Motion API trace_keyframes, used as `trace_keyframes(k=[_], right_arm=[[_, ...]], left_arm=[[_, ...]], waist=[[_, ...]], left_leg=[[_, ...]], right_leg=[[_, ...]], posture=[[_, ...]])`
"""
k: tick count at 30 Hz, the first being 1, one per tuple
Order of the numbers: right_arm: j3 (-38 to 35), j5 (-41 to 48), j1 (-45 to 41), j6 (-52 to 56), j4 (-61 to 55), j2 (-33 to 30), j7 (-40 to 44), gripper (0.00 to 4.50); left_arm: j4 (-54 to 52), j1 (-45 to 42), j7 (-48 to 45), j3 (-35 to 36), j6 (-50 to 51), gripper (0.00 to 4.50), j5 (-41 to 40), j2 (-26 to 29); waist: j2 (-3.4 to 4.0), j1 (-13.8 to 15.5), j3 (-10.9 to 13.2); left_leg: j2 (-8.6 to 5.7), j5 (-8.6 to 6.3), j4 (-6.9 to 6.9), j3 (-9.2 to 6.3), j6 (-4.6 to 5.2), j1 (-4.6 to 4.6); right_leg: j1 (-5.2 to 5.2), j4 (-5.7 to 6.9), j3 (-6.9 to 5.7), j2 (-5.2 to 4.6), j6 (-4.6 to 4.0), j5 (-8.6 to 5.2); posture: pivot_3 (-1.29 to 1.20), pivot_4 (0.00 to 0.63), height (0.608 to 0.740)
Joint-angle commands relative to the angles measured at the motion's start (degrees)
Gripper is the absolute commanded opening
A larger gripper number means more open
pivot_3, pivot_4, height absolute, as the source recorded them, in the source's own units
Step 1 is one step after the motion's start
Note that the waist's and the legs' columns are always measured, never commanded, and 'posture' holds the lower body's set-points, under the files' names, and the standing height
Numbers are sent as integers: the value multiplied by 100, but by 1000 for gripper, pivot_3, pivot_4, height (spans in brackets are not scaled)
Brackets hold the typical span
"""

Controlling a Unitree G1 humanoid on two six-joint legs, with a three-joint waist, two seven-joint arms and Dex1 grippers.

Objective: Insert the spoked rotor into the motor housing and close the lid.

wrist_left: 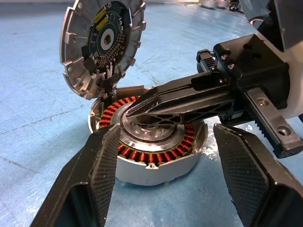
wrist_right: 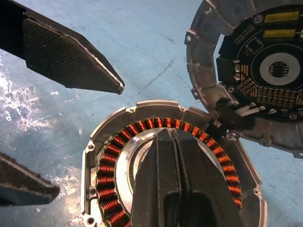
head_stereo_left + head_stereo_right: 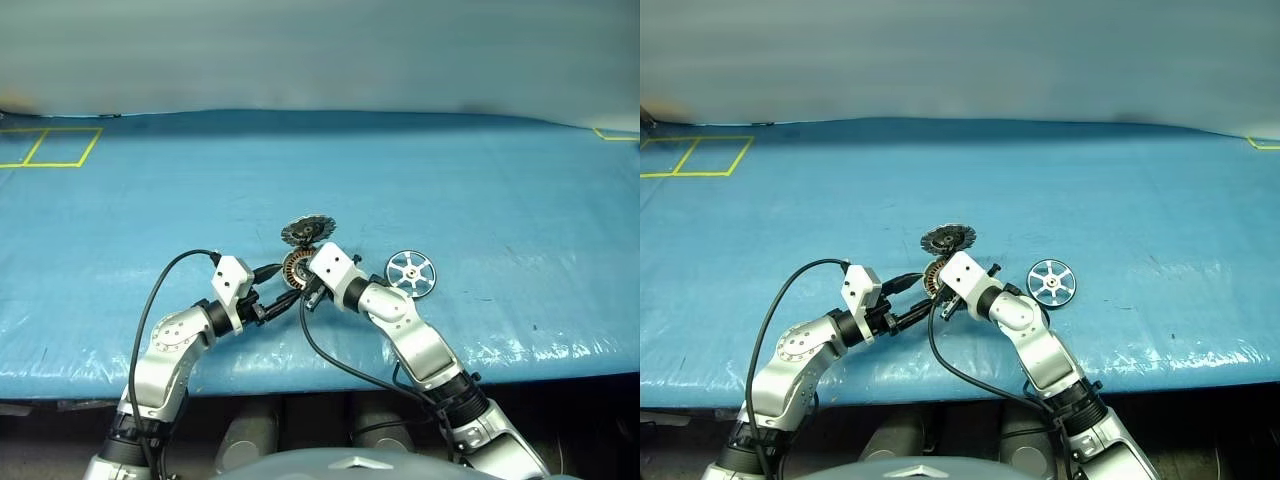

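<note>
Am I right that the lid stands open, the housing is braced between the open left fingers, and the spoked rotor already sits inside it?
Not quite: the spoked rotor lies on the blue table, beside the motor housing. The left wrist view shows windings and the hub, with the shut right gripper over it. The lid stands open, the left gripper straddles the housing.

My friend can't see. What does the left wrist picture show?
An open motor housing with copper windings sits on a blue table, its lid standing up behind it. The right gripper, shut, reaches over the housing's centre hub, and the left gripper has one open finger on each side of the housing.
</note>
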Motion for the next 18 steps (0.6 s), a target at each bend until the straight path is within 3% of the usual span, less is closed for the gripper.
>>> trace_keyframes(k=[1,7,15,18], right_arm=[[117,-262,99,121,268,-104,-74,21],[-34,-157,155,399,257,-138,-19,21],[-577,557,176,1910,197,177,153,21],[-429,436,104,1866,131,117,110,21]], left_arm=[[-7,-47,7,28,-94,3336,6,2],[-12,-52,-1,23,-90,3336,4,5],[-19,-75,11,11,-91,3336,17,-3],[-28,-71,8,4,-90,3336,21,0]], waist=[[-6,4,-6],[-19,11,-17],[-25,50,-68],[-22,51,-85]], left_leg=[[0,0,0,0,0,6],[0,0,0,0,-1,19],[1,-1,-3,-4,-1,24],[1,-3,-3,-3,-4,25]], right_leg=[[3,0,0,-1,0,0],[14,0,1,-3,-1,-1],[20,-1,0,-5,-3,-3],[20,-1,1,-6,-4,-3]], posture=[[0,150,740],[0,150,740],[0,150,740],[0,150,740]])
